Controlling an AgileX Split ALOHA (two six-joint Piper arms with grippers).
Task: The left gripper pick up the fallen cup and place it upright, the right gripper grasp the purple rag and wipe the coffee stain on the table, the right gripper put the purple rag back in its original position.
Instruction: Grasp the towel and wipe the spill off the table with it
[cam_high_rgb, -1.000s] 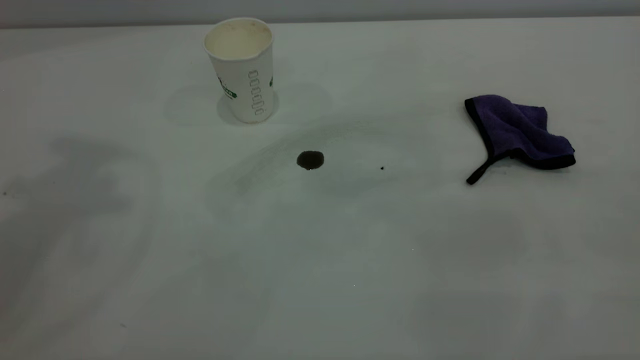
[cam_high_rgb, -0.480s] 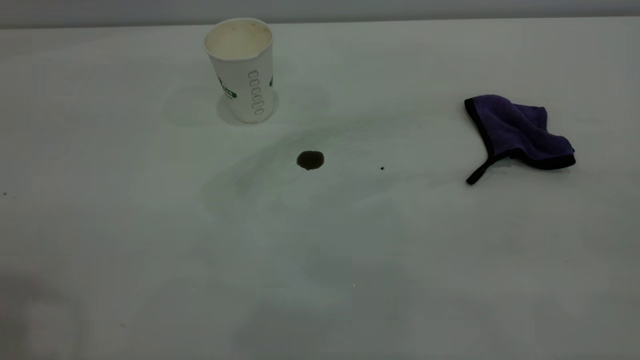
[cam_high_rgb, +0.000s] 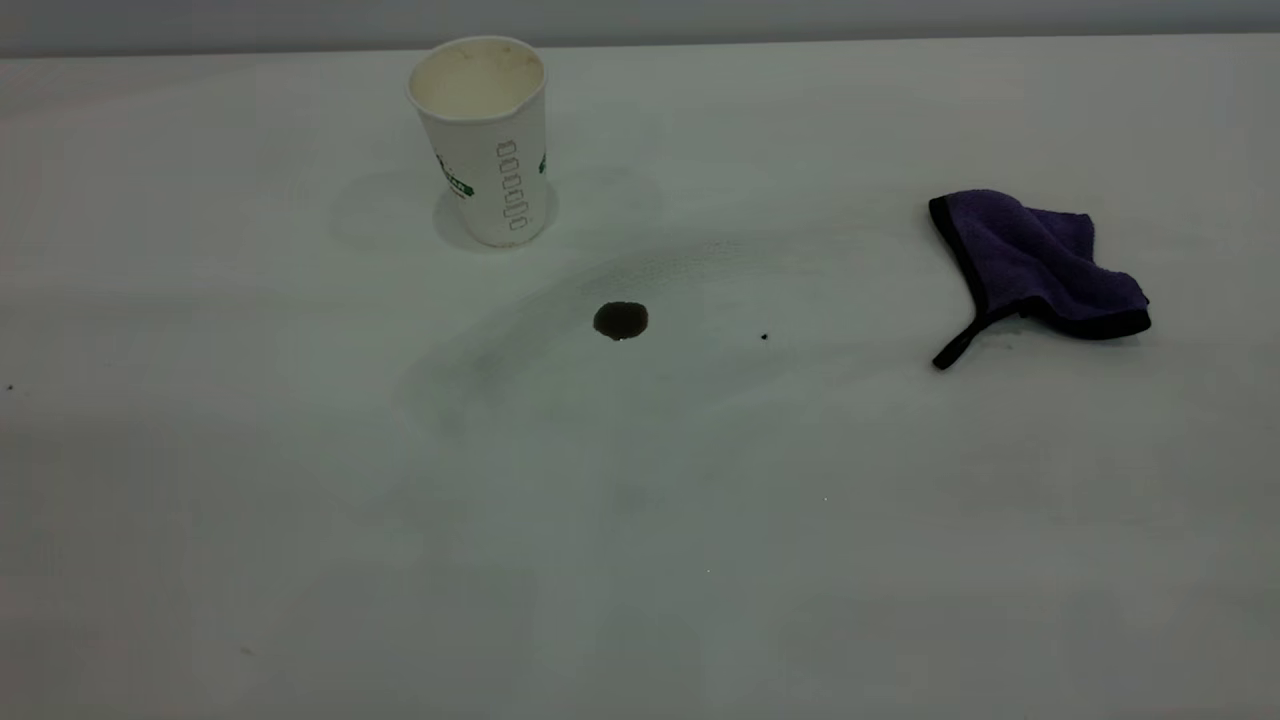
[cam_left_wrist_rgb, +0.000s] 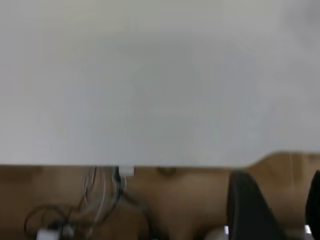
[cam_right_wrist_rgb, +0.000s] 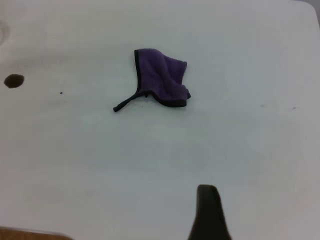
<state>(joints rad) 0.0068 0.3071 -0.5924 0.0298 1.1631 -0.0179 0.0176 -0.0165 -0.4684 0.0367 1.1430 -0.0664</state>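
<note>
On the surface (cam_high_rgb: 300, 450) the cup (cam_high_rgb: 483, 140) stands upright at far left. Right of it, nearer the front, lies the coffee stain (cam_high_rgb: 620, 320), then a tiny speck (cam_high_rgb: 764, 337). The purple rag (cam_high_rgb: 1035, 270) lies crumpled far right, untouched. The left pincer (cam_left_wrist_rgb: 272, 210) is partly closed; whether the right pincer (cam_right_wrist_rgb: 210, 212) is clenched cannot be told.

A: What lies on the table (cam_right_wrist_rgb: 150, 165)?
B: The purple rag (cam_right_wrist_rgb: 161, 78), crumpled, its black loop tail trailing toward the coffee stain (cam_right_wrist_rgb: 14, 80), well apart from it.
A: And the right gripper (cam_right_wrist_rgb: 209, 212)?
B: One dark finger shows, clear of the rag
</note>
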